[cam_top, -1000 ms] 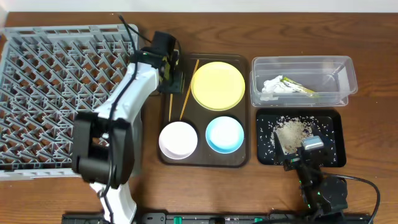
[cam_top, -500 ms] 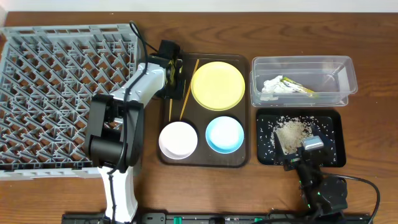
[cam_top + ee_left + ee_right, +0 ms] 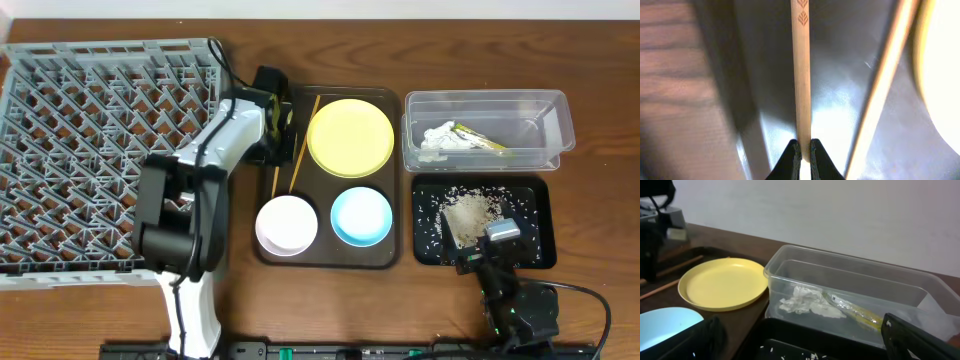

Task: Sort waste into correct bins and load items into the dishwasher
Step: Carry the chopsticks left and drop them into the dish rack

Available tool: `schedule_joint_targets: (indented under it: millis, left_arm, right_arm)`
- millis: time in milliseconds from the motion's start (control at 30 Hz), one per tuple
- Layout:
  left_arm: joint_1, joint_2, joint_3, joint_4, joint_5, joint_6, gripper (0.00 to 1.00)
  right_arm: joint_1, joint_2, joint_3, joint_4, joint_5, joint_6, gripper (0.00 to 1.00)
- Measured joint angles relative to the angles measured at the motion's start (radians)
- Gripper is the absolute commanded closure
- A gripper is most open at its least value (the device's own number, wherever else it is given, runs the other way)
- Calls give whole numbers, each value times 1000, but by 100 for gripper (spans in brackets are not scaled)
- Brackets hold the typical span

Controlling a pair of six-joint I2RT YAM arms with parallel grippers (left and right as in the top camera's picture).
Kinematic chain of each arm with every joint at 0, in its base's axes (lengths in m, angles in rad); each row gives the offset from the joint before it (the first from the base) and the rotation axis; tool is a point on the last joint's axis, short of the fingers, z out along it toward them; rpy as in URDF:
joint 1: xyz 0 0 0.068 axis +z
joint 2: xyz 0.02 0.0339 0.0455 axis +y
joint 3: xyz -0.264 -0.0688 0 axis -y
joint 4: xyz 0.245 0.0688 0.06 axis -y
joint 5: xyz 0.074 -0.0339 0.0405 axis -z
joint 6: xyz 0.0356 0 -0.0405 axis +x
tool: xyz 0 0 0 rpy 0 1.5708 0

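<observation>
Left gripper (image 3: 803, 147) is pinching one chopstick (image 3: 801, 75), which is lying on the brown tray (image 3: 840, 60) beside the second chopstick (image 3: 885, 85) and the yellow plate (image 3: 350, 137). Right gripper (image 3: 488, 244) is sitting spread wide, holding nothing, at the black tray (image 3: 535, 215).

The tabletop (image 3: 600, 60) is brown wood with visible grain and a light polish. The dish rack (image 3: 80, 150) is matt grey plastic. The serving tray (image 3: 840, 110) is dark, smooth and glossy, throwing back light. The chopstick (image 3: 801, 75) is pale bare wood, matt. The yellow plate (image 3: 350, 137) looks like smooth plastic. The tub (image 3: 540, 98) is clear, shiny plastic around soft, crumpled white tissue (image 3: 438, 138). The black tray (image 3: 530, 200) is matt under grainy rice crumbs (image 3: 470, 212).
</observation>
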Motion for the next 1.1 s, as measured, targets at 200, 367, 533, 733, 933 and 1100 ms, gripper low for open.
schedule_joint_targets:
  millis: [200, 367, 533, 733, 933, 1100]
  left_arm:
    - [0, -245, 51, -64, -137, 0, 94]
    - [2, -377, 82, -89, -298, 30, 94]
    - [43, -351, 51, -84, -391, 93, 94]
    - [129, -285, 5, -62, -420, 83, 94]
    - [179, -246, 3, -61, -341, 120, 74]
    - [178, -242, 3, -78, -296, 137, 59]
  right_arm:
    - [-1, 0, 0, 0, 0, 0, 1]
    - [-1, 0, 0, 0, 0, 0, 1]
    - [-1, 0, 0, 0, 0, 0, 1]
    - [-1, 0, 0, 0, 0, 0, 1]
    - [-1, 0, 0, 0, 0, 0, 1]
    - [-1, 0, 0, 0, 0, 0, 1]
